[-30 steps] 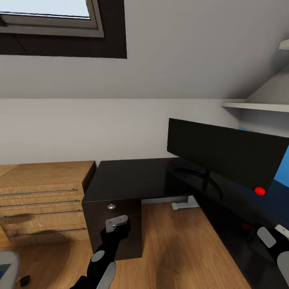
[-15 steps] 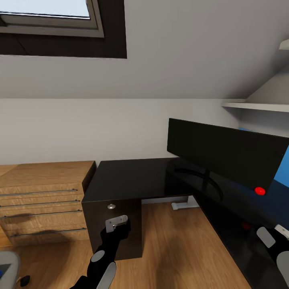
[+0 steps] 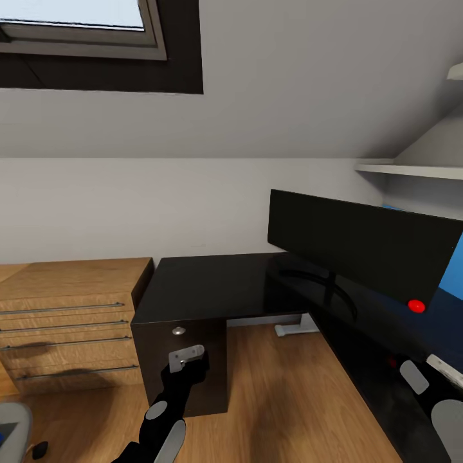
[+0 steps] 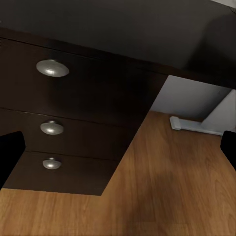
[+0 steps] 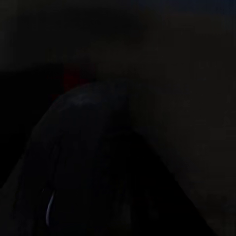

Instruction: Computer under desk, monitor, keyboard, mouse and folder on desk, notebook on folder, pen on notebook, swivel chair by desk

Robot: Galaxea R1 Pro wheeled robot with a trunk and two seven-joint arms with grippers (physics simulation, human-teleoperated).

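The counter (image 3: 218, 283) runs through the lower middle and right of the head view, an L-shaped slab with a glossy black top that mirrors what stands on it. Its black drawer unit (image 4: 73, 128) has three flat fronts, each with a round brushed-metal knob, and a white leg foot (image 3: 292, 329) rests on the warm wood-plank floor (image 3: 283, 399). On the counter's right wing stands the monitor (image 3: 360, 247), a wide, flat, matte black panel on a slim stand with a curved foot, cut off at the right edge of the frame; a small red dot (image 3: 417, 306) glows near its lower right corner. At the left a light wooden drawer chest (image 3: 71, 321) with thin metal rail handles sits just beside the counter. The left pincer (image 3: 188, 360), black with pale grey plates, hangs low in front of the drawer unit; in the left wrist view its dark fingertips (image 4: 10, 152) sit at opposite edges, well apart, with nothing between them. The right pincer (image 3: 429, 381) is cut off at the lower right corner over the counter's edge, and whether it is apart or together I cannot tell; its wrist view is almost wholly dark, showing only a dim rounded shape.
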